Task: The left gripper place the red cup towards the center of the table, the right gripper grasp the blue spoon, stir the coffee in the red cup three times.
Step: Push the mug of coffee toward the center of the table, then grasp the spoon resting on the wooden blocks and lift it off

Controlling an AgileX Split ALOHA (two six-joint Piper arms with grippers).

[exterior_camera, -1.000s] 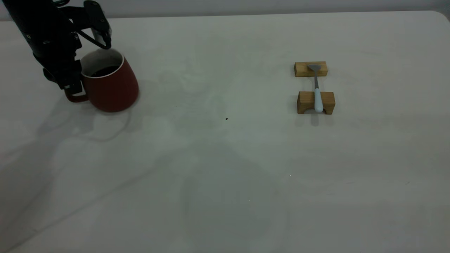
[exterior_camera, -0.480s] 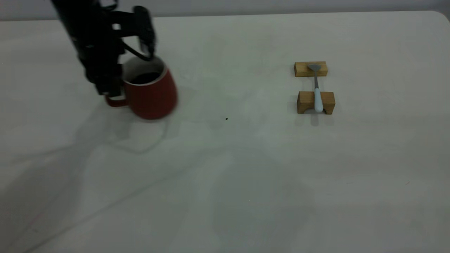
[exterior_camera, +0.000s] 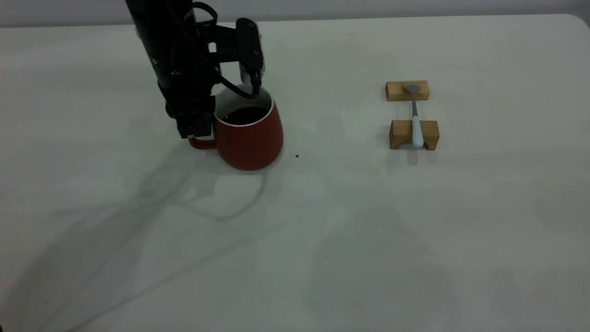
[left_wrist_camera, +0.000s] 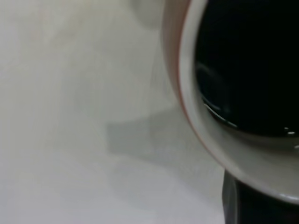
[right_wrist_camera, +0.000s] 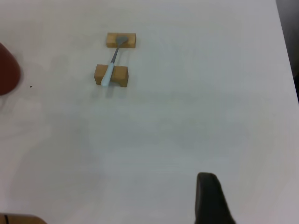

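The red cup (exterior_camera: 251, 140) stands on the table (exterior_camera: 322, 240) left of its middle, with dark coffee (exterior_camera: 244, 115) inside. My left gripper (exterior_camera: 196, 131) comes down from above and is shut on the cup's handle at its left side. In the left wrist view the cup's white rim (left_wrist_camera: 205, 135) and the coffee (left_wrist_camera: 247, 65) fill the right side of the picture, with the left gripper (left_wrist_camera: 247, 205) dark beneath them. The blue spoon (exterior_camera: 416, 122) lies across two wooden blocks at the right. My right gripper (right_wrist_camera: 210, 200) hovers high over the table, far from the blue spoon (right_wrist_camera: 111, 70).
The spoon's bowl rests on the far block (exterior_camera: 407, 90) and its handle on the near notched block (exterior_camera: 414, 134). A small dark speck (exterior_camera: 297, 156) lies just right of the cup. The table's rounded corner is at the far right.
The left gripper has carried the red cup steadily to the right and slightly nearer, from the table's far left towards its middle. The spoon and blocks have not moved.
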